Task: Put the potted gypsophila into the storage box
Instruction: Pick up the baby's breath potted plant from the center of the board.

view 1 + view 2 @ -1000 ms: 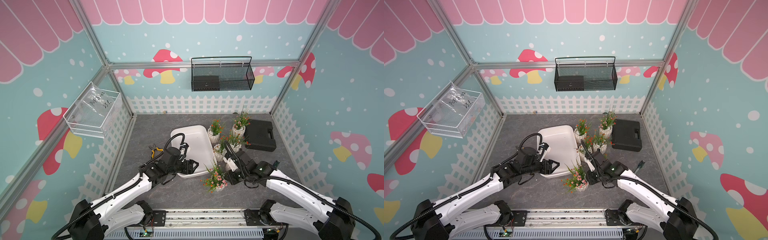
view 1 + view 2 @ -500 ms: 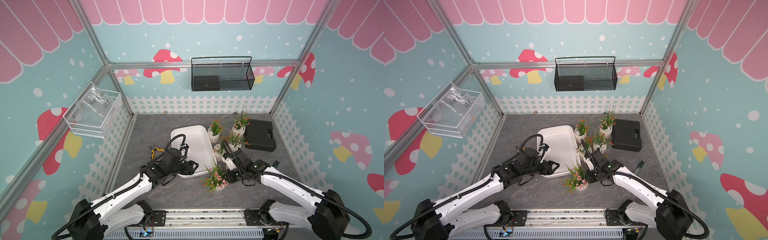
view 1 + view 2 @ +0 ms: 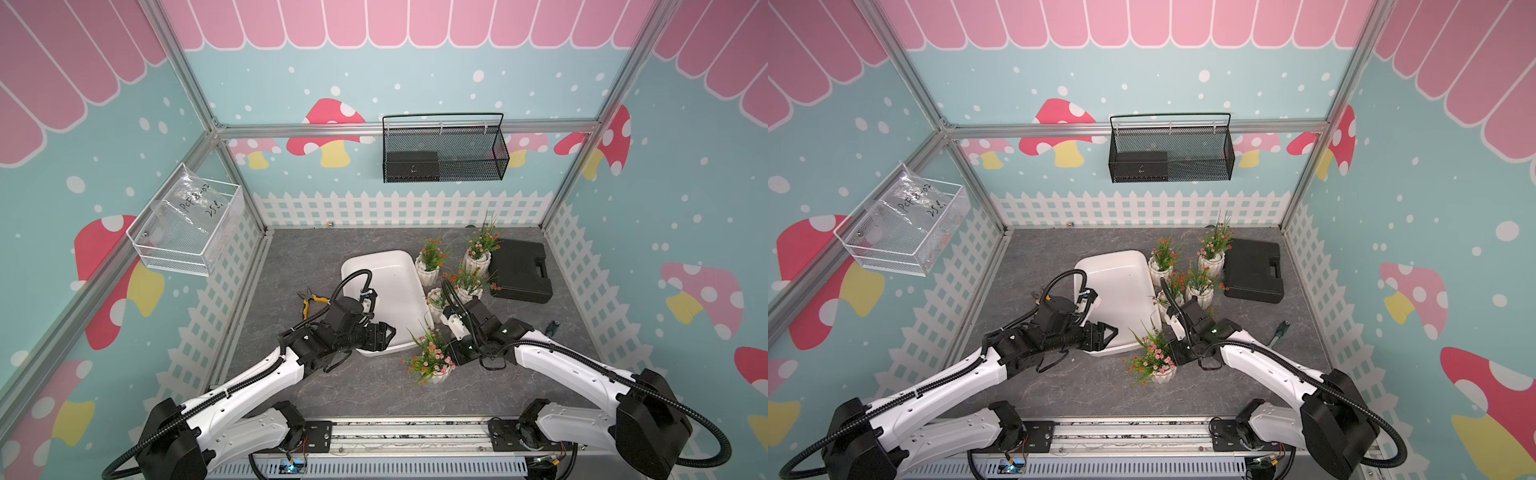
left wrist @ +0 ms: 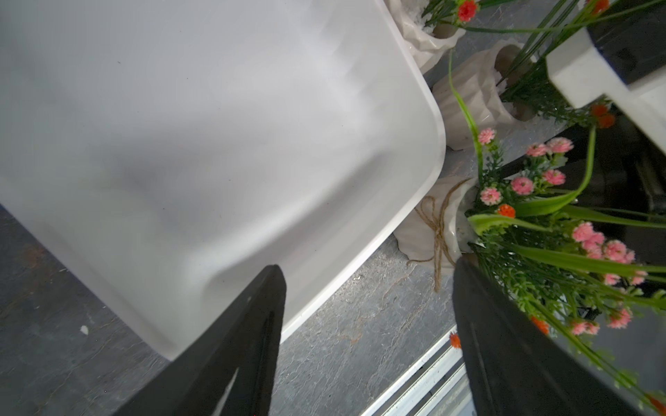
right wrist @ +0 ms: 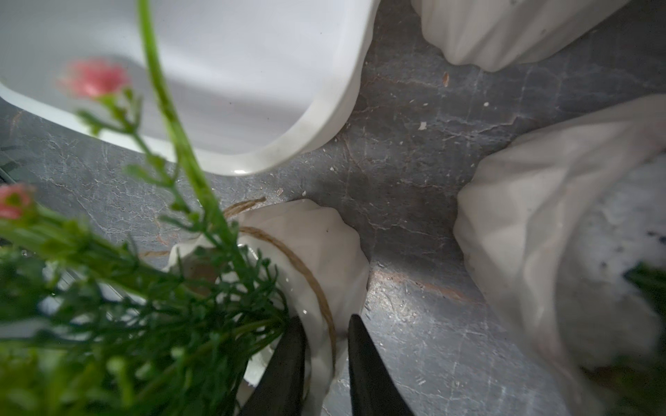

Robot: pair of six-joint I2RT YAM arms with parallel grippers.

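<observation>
Right tool (image 5: 326, 324) nips the rim of a potted gypsophila (image 3: 438, 376); left tool (image 4: 367, 270) gapes at the storage box's (image 3: 395, 282) near end.
The storage box lies flat on the worktop (image 3: 365, 395), long axis running front to back. The pink-blossomed plant stands just off its near right corner, sprigs pointing up, rim wall clamped between the right tool's fingers. The left tool, spread wide, holds nothing. Other pots (image 3: 428, 272) crowd the box's right side.

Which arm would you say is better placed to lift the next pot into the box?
Right. The right gripper straddles the rim of the near pot; the left gripper hangs open at the box corner, holding nothing.
</observation>
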